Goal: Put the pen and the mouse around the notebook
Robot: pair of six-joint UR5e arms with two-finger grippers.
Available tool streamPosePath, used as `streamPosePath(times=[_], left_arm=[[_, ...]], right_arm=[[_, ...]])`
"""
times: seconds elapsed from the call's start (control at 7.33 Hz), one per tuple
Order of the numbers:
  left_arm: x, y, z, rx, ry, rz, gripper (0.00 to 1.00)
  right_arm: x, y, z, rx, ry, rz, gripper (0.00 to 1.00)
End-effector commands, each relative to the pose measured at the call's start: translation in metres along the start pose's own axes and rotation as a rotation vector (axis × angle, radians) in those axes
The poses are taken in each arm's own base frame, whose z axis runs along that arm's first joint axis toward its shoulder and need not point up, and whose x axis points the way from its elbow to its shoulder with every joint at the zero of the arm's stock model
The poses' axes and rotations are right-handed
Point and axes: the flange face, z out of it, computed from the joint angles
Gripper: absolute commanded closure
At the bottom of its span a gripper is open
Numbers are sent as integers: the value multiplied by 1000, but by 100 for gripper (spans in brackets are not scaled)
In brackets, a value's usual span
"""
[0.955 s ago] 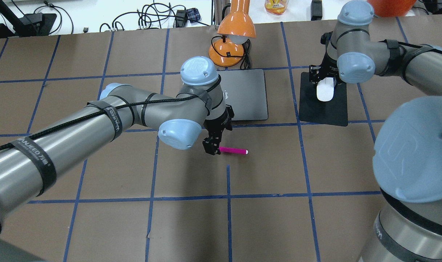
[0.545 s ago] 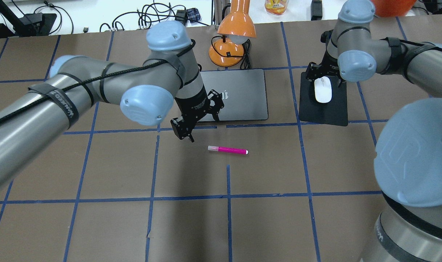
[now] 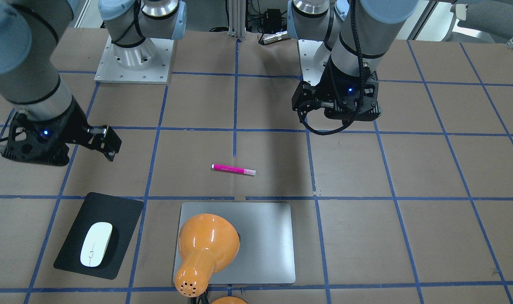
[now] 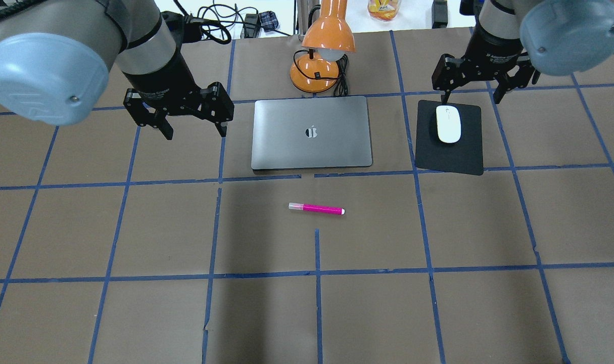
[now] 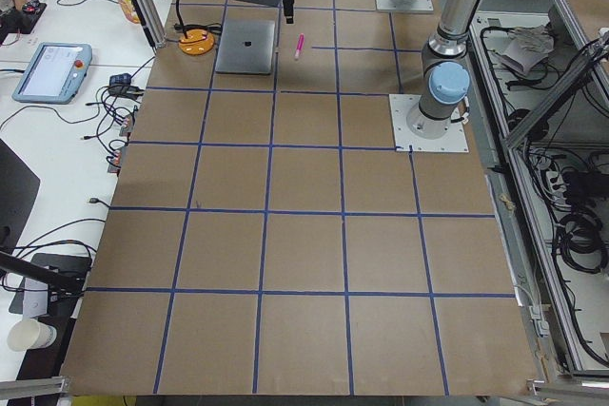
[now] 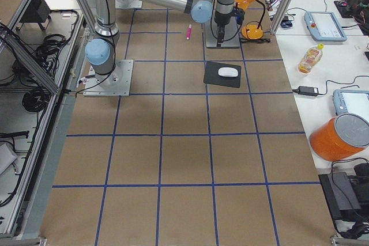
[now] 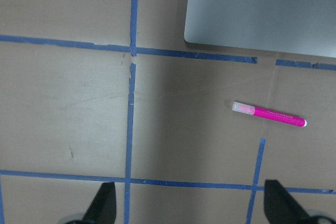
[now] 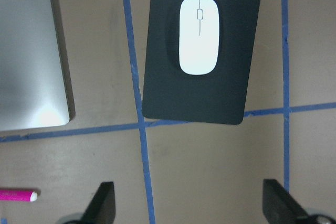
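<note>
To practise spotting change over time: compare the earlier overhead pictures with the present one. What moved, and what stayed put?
The left gripper came away from the pale end of the pen, swinging out to the left of the notebook, jaws open. The right gripper pulled back from over the mouse to beyond the far edge of the mouse pad, open. Pen, mouse, notebook and mouse pad kept their places.

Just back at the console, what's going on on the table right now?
Neither arm holds anything. The left gripper hangs open, raised, to the left of the notebook; the right gripper hangs open, raised, near the mouse, which sits on a black mat. The pen lies loose on the table, on the notebook's robot side.
</note>
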Motion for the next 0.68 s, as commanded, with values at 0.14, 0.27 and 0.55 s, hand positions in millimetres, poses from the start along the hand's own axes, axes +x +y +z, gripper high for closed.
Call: streamPosePath(times=[0.14,0.27,0.55], left_arm=[[-21,-5,-11,93,0,31,0],[-21,-3,-13,95,-3,28,0],[-24,3,-10,92,-1,10,0]], right_arm=[[0,50,-42,-25,-11,-5,0],[-12,62,-48,-17,-133,0,0],[-9,85,-40,-29,-110,3,0]])
